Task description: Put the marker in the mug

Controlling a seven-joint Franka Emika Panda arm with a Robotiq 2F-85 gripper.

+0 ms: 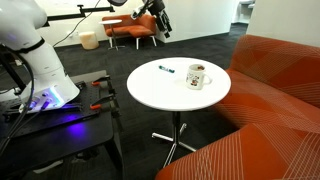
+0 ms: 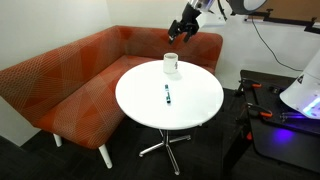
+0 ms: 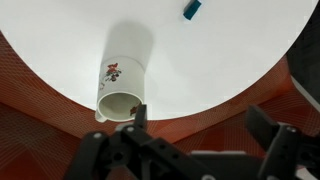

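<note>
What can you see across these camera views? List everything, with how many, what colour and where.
Marker: one, dark blue with a teal end, lying on the table, apart from the mug.
Mug: one, white with a dark print, upright on the table near the sofa-side edge.
Table: one, round with a white top, on a metal pedestal, mid-scene.
Sofa: one, orange-red, running around the table's far side.
Armchair: one, orange, far background.
Cart: one, black, beside the table.
Robot arm: one, white, base on the cart.
Fingers: two, black, spread open, in the air above the mug's side of the table.
</note>
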